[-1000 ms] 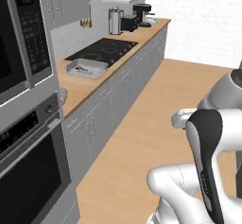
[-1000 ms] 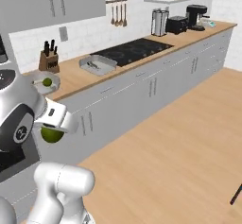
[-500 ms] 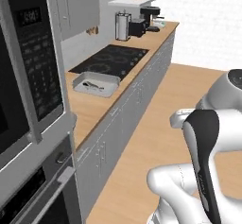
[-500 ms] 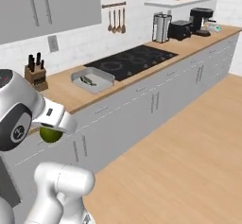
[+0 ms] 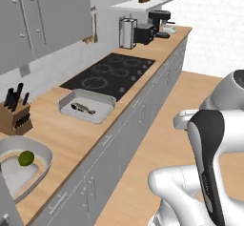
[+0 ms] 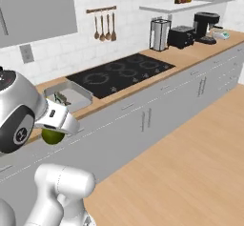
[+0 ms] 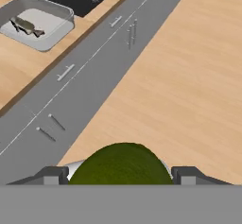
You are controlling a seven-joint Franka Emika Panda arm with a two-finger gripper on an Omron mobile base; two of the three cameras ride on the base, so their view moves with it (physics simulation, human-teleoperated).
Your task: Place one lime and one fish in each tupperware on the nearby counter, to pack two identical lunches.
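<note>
Since a second ago my base has driven along the tabletop [image 5: 71,134], fingers [image 7: 191,175] clenched on a lime [image 7: 122,165] over the floor, while the tupperware [image 5: 107,107] near the tabletop's front edge holds a fish [image 5: 83,108].

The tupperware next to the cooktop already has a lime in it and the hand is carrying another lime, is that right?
Not quite. The tupperware beside the cooktop holds a fish, not a lime, as the hand view shows. The hand is indeed carrying a lime.
</note>
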